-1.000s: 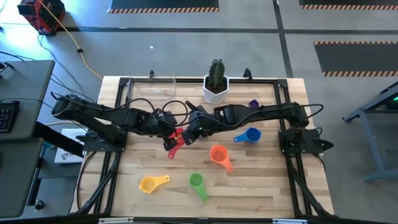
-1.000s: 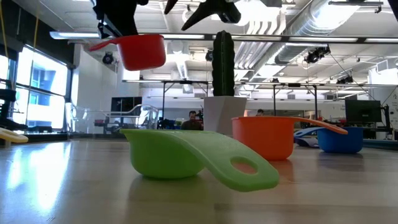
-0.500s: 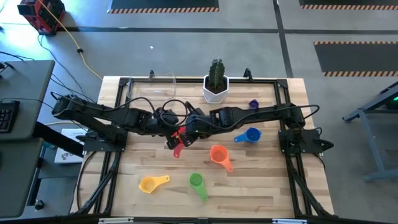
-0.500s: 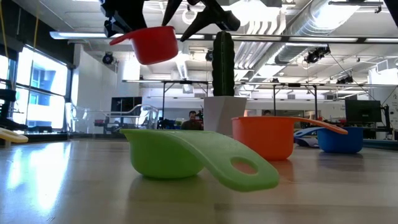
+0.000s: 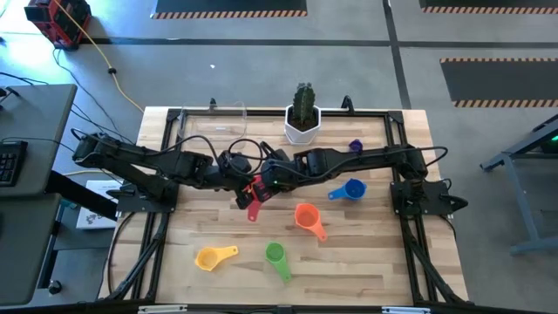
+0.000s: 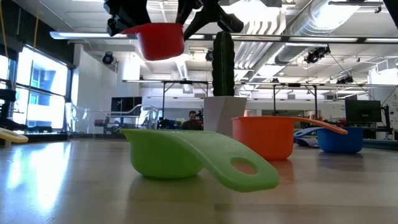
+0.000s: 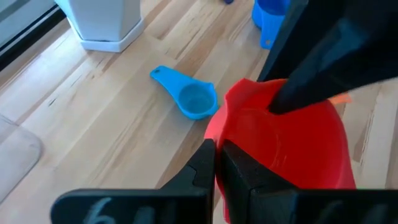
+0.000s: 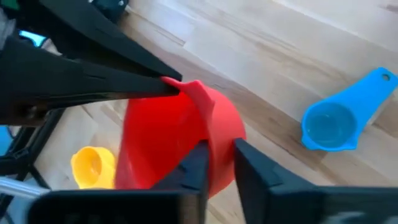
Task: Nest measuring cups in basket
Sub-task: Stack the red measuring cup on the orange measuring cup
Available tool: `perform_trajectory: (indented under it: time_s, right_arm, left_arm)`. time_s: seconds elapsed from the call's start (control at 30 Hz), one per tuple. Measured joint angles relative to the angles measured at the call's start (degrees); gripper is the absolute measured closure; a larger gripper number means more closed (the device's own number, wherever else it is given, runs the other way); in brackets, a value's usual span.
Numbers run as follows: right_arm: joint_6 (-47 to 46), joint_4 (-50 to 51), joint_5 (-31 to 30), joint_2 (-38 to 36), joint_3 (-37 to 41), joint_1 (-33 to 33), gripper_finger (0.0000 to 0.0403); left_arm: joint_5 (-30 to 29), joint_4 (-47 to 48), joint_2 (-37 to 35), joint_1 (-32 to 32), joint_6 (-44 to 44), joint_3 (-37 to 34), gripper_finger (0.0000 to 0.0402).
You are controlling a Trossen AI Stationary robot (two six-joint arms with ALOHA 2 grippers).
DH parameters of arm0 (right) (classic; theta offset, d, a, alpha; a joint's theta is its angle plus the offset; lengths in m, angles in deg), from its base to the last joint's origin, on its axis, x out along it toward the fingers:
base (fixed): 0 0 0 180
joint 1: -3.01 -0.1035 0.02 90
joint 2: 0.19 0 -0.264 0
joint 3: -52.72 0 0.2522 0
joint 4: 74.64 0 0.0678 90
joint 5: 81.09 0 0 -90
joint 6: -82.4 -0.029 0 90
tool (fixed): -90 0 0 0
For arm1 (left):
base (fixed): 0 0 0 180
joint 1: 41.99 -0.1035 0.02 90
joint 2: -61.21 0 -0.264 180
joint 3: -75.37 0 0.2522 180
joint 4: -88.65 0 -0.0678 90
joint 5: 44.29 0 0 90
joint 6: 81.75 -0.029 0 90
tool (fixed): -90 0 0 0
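Handing the red cup (image 5: 254,193) over in mid-air above the table (image 5: 366,262).
The left gripper (image 7: 217,163) stays clamped on its rim; the right gripper (image 8: 217,163), open a second ago, has closed onto its rim, so release looks due. Below lie the yellow cup (image 5: 214,256), green cup (image 5: 276,255) and orange cup (image 5: 307,216); the basket (image 5: 214,118) sits well beyond, unobstructed.

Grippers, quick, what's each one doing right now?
Left gripper: shut on the red cup, held in the air.
Right gripper: fingers astride the red cup's rim; grip cannot be told.
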Motion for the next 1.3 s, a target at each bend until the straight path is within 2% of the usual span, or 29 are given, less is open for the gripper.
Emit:
perform_trajectory:
  time_s: [0.1, 0.4, 0.77, 1.17, 1.3]
  right_arm:
    - [0.8, 0.4, -0.1, 0.1, 0.0, 0.0, 0.0393]
    - [0.8, 0.3, 0.2, 0.2, 0.0, 0.0, 0.0399]
    - [2.3, 2.4, 1.0, 0.0, 0.0, 0.0, 0.0402]
    - [11.4, 6.1, 4.2, 0.0, 0.0, 0.0, 0.0403]
    - [18.0, 7.9, 6.2, 0.0, 0.0, -0.2, 0.0403]
  left_arm:
    - [-0.3, -0.9, 0.0, 0.0, 0.2, 0.0, 0.0394]
    - [0.3, -0.8, -0.1, 0.0, -0.8, 0.0, 0.0363]
    - [8.2, -2.9, 0.0, -1.0, -3.9, 0.0, 0.0309]
    - [9.5, -4.1, -1.9, -1.0, -3.3, -0.1, 0.0279]
    - [10.4, -5.0, -2.8, -1.0, -3.3, -0.1, 0.0279]
